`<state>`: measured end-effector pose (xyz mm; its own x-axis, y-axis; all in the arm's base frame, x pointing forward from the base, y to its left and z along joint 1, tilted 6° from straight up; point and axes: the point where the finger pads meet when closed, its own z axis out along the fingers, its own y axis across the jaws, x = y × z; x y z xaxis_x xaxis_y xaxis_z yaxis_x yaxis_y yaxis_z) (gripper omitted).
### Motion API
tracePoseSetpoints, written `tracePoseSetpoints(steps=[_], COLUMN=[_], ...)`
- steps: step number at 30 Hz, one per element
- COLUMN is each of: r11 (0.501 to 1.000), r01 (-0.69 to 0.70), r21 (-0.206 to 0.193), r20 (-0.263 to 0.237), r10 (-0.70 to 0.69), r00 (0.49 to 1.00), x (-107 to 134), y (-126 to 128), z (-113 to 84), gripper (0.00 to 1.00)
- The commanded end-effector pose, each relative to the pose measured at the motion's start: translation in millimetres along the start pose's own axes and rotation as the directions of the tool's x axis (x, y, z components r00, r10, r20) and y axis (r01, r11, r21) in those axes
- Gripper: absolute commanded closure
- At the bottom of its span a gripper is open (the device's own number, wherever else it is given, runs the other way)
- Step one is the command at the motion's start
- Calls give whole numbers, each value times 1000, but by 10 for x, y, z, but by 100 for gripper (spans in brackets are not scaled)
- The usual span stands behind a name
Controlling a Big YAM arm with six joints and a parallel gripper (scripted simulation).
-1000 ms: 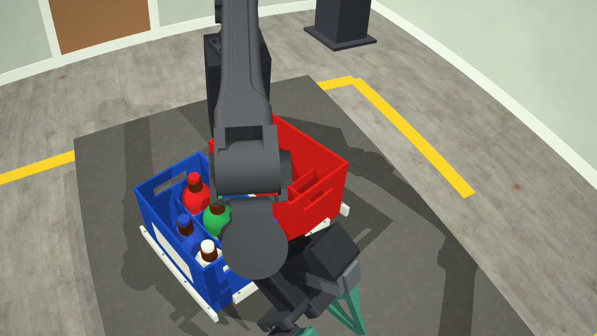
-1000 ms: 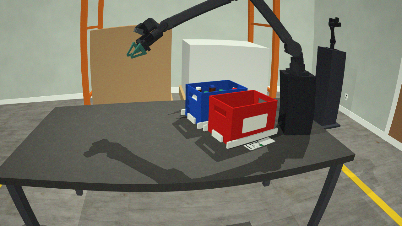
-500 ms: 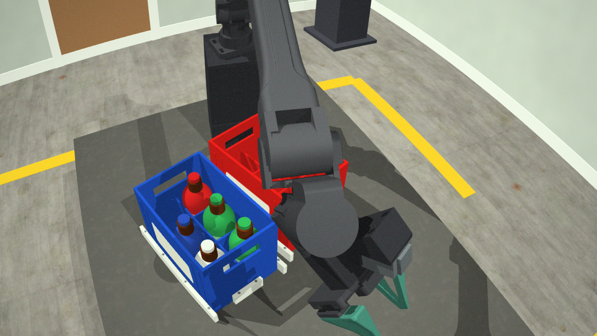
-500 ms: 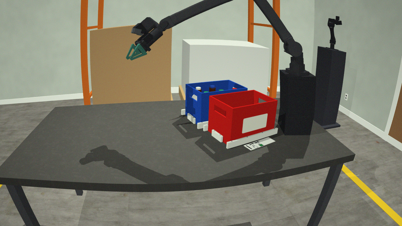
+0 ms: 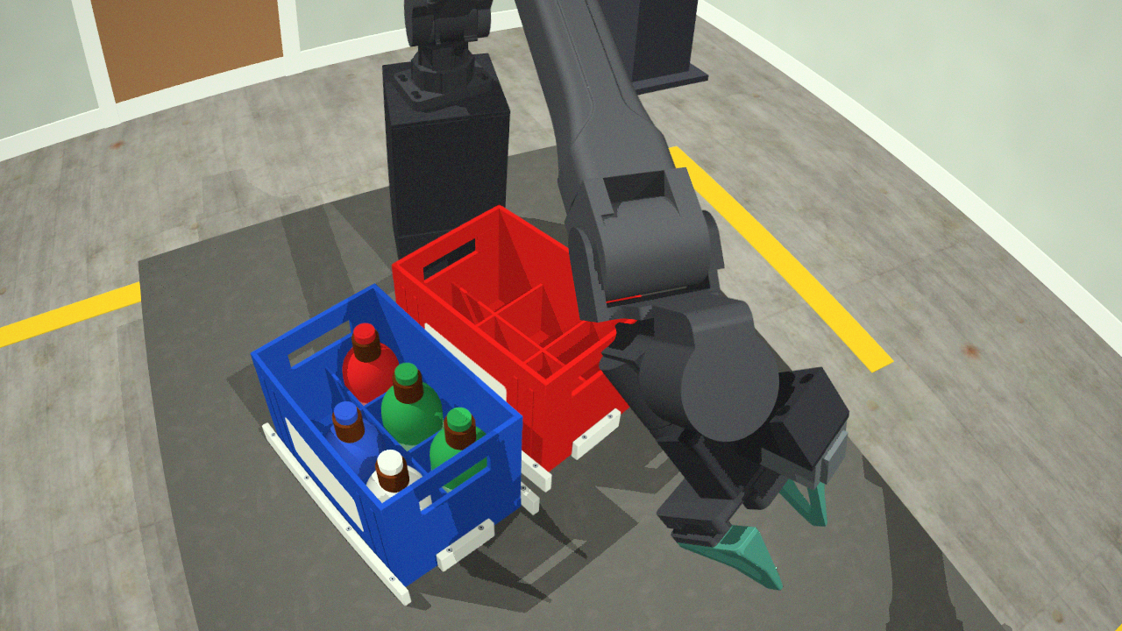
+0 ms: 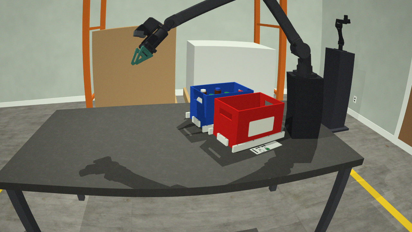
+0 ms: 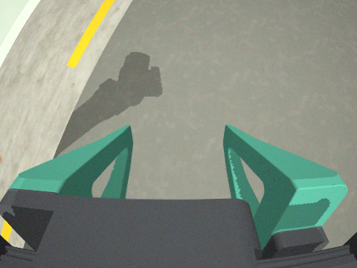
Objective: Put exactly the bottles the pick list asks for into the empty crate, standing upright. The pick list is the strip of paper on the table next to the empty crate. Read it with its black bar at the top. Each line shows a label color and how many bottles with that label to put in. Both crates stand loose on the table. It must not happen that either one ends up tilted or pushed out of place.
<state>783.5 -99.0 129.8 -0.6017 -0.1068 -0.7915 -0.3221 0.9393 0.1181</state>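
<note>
Dark grey surface on a grey plank floor with yellow line; pale green walls, orange rack.

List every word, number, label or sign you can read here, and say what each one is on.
No readable text in any view.
Pick list: a black bar, small marks and a green patch show, too small to read.
Red crate: its white panel is blank.
Blue crate: its white panel shows no print.
Bottles: plain colours, no lettering visible.
</note>
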Motion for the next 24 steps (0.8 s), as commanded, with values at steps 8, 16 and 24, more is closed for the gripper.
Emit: tracePoseSetpoints(steps=[8,16,24], r11=[996,993,982], r01=[-92,-118,-187], r21=[-19,-22,-29], r20=[-32,-18,-74], r10=[91,118,184], r00=[995,993,980], x=[-227,-534,-456], y=[573,832,1227], z=[-74,-103,-48], gripper=[39,39,39])
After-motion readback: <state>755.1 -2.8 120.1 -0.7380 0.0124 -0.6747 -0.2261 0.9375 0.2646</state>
